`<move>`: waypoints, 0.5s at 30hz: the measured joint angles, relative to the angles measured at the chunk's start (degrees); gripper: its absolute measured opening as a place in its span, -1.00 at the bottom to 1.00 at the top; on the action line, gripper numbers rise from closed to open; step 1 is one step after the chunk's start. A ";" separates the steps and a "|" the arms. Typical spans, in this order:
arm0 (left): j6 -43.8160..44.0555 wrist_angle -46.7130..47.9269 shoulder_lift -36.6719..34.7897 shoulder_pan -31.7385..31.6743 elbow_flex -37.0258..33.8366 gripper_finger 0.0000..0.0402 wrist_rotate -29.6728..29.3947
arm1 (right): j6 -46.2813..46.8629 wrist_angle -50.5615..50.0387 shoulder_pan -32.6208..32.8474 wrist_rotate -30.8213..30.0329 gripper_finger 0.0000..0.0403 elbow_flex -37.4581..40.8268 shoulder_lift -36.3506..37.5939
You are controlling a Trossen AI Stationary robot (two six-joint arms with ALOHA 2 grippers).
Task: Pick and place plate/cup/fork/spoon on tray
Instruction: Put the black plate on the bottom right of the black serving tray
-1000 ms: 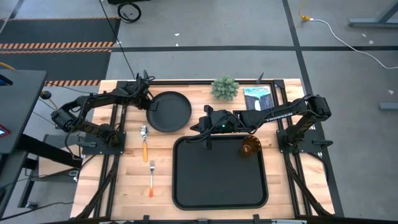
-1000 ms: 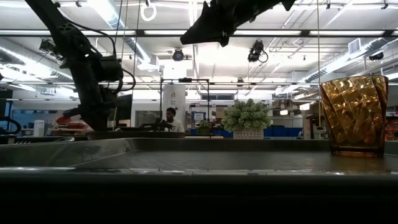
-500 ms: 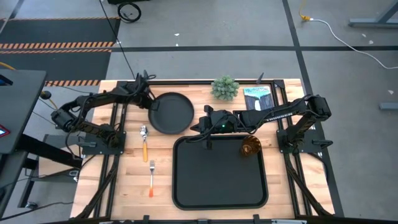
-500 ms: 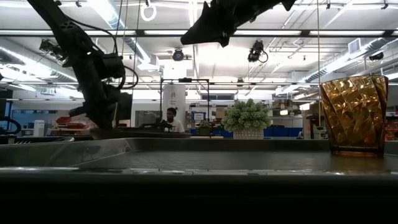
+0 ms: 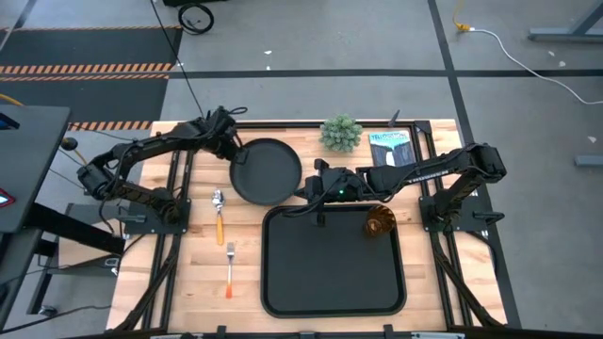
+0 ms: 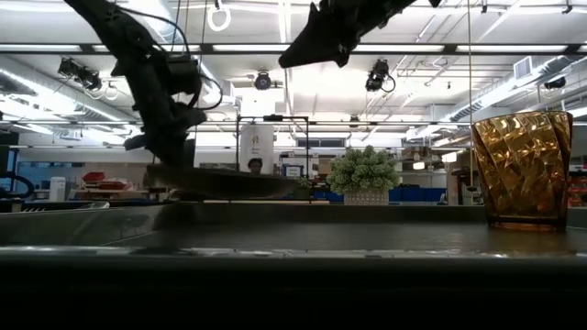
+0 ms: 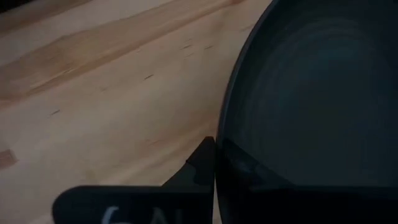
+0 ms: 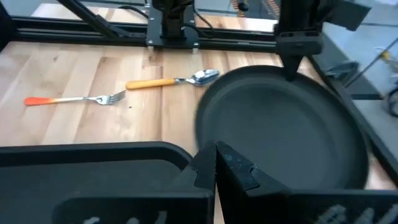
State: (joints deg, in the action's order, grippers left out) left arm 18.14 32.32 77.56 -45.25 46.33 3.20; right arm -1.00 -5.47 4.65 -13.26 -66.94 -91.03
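Left hand (image 5: 229, 144) pinches the plate (image 5: 267, 170) rim at 10 o'clock, plate just off the tray (image 5: 333, 282) at 11. Rigid, light, slick: rim grip only. Right hand (image 5: 307, 192): shut, empty.

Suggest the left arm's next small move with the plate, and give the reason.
Probably carry it on toward the tray. The left gripper is clamped on the plate at its rim, and the low view shows the plate lifted off the table, tilted. The tray holds only the cup, with open floor beside it. The right gripper hovers near the tray's far edge.
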 joint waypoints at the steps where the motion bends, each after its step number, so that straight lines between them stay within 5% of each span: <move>1: -0.13 0.38 0.00 0.66 0.76 -0.94 0.02 | -0.16 -0.53 0.22 -0.88 -0.94 0.00 0.52; 15: 4.13 5.26 0.42 15.69 7.40 -0.94 0.46 | -0.71 -10.20 0.67 -5.17 -0.94 0.00 8.29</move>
State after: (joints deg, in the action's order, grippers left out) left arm 22.27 37.58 77.98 -29.56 53.74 3.66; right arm -1.70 -15.67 5.32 -18.44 -66.94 -82.74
